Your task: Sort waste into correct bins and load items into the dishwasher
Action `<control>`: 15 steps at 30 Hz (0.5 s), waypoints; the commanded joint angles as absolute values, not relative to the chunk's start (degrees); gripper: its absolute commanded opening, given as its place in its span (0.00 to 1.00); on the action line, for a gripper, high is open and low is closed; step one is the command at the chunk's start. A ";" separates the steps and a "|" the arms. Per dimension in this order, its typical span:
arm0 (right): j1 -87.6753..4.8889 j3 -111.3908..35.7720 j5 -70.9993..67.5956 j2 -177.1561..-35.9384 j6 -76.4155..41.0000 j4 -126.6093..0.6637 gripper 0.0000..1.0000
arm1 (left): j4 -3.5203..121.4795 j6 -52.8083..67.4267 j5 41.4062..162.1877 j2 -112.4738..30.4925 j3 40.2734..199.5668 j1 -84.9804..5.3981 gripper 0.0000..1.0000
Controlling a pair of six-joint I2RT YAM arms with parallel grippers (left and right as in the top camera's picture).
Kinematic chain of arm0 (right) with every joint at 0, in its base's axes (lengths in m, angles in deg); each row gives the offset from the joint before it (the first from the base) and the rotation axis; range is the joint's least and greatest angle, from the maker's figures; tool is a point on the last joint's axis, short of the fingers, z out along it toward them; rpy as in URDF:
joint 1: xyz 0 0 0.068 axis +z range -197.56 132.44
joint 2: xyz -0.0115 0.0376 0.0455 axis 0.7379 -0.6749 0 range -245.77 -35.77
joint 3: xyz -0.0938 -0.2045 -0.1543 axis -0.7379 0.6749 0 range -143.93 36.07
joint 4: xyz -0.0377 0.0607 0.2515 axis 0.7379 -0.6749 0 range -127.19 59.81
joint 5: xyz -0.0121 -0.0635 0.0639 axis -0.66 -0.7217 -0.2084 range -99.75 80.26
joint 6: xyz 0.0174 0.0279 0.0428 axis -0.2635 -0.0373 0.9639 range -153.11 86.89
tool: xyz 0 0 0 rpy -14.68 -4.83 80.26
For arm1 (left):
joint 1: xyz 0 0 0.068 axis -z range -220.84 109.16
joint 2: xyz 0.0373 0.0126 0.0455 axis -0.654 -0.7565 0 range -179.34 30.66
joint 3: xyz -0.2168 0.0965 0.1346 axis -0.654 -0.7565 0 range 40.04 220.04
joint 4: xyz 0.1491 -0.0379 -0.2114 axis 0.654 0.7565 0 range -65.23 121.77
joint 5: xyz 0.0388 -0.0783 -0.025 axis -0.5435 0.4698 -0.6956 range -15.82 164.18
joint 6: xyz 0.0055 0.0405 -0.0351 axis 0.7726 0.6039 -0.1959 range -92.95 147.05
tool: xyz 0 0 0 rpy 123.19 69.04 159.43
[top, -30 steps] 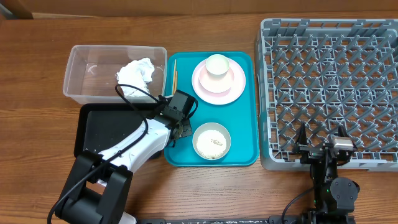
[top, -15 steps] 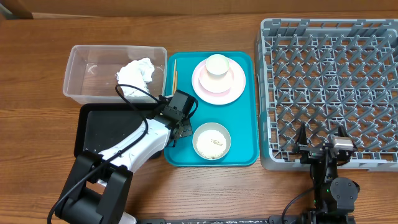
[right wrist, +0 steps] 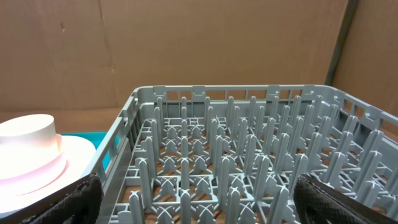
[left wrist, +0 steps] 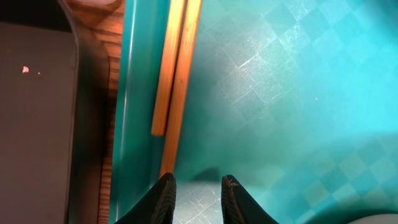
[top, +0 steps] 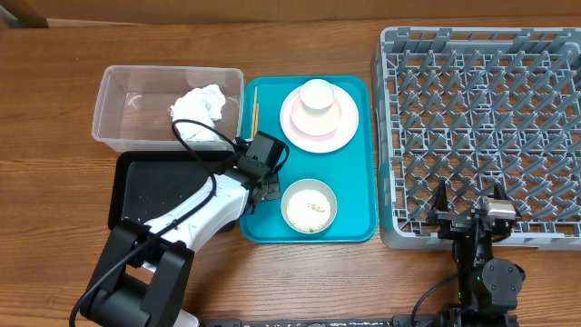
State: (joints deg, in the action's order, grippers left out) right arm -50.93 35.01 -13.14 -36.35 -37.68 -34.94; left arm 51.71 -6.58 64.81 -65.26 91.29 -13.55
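While our left gripper [left wrist: 198, 186] hangs narrowly parted and empty by the near ends of the 2 chopsticks [left wrist: 177, 74] lying along the teal tray's [left wrist: 280, 93] left rim, we risk pinching only 1 or scraping that rim. Our right gripper [right wrist: 199, 202] gapes wide over the dish rack's front edge.
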 commanded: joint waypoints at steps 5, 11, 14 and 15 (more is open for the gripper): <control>-51.06 35.60 -13.52 -35.94 -38.03 -34.77 1.00 | 52.19 -2.47 61.54 -65.61 90.74 -13.55 0.27; -51.06 35.60 -13.52 -35.96 -38.03 -34.77 1.00 | 52.35 -2.52 61.54 -65.79 90.65 -13.55 0.27; -51.06 35.60 -13.52 -35.96 -38.03 -34.77 1.00 | 51.89 -2.56 61.62 -67.19 90.65 -13.55 0.27; -51.06 35.60 -13.52 -35.96 -38.03 -34.77 1.00 | 51.67 -2.54 61.80 -67.71 90.65 -13.55 0.27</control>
State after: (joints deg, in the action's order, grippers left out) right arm -50.93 35.01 -13.14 -36.35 -37.68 -34.96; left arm 51.97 -3.85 62.76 -65.72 91.27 -13.55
